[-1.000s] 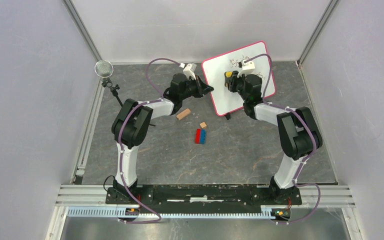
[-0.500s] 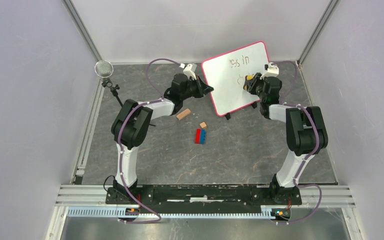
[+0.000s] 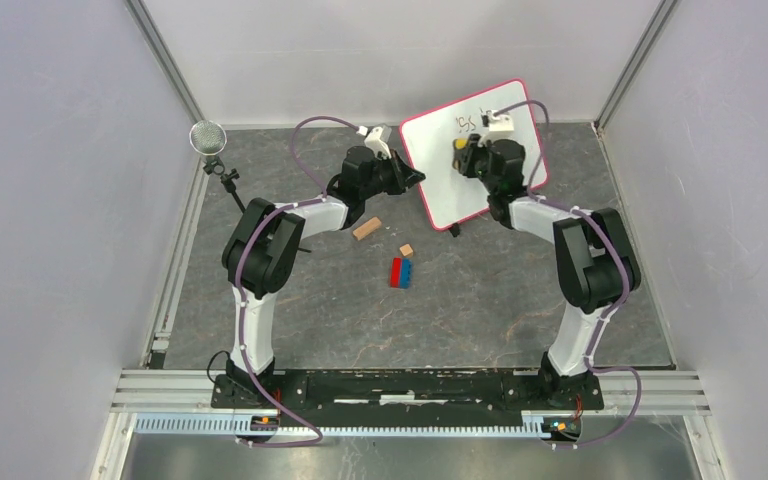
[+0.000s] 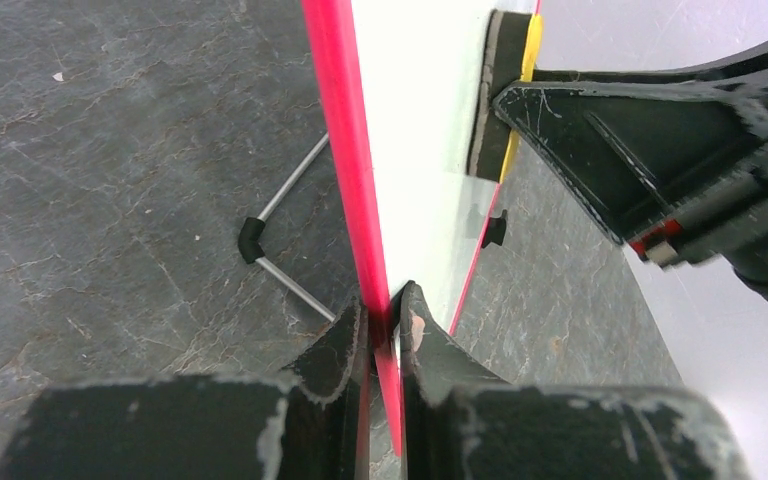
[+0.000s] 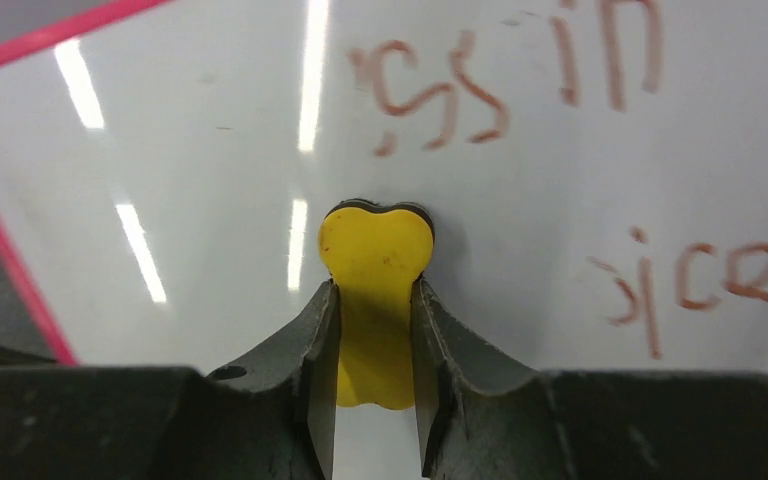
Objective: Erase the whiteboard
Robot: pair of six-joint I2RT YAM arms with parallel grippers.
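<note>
Because the whiteboard [image 3: 450,190] stands tilted on thin feet at 1 o'clock on the table [image 3: 360,320], the left gripper [image 4: 385,312] is clenched on its red frame at the board's 8 o'clock edge. The likely purpose is to brace the board against wiping pressure. The right gripper [image 5: 375,300] grasps a yellow eraser [image 5: 375,245] by its back, with the dark pad pressed flat to the white face (contact shows in the left wrist view). Reddish writing [image 5: 440,95] lies at 12 to 1 o'clock of the eraser, with more at 3 o'clock; the face toward 9 o'clock is bare. Erasure is judged partly complete. The next strokes should carry the pad toward 1 and 3 o'clock, kept flat so that the board does not twist out of the left jaws
</note>
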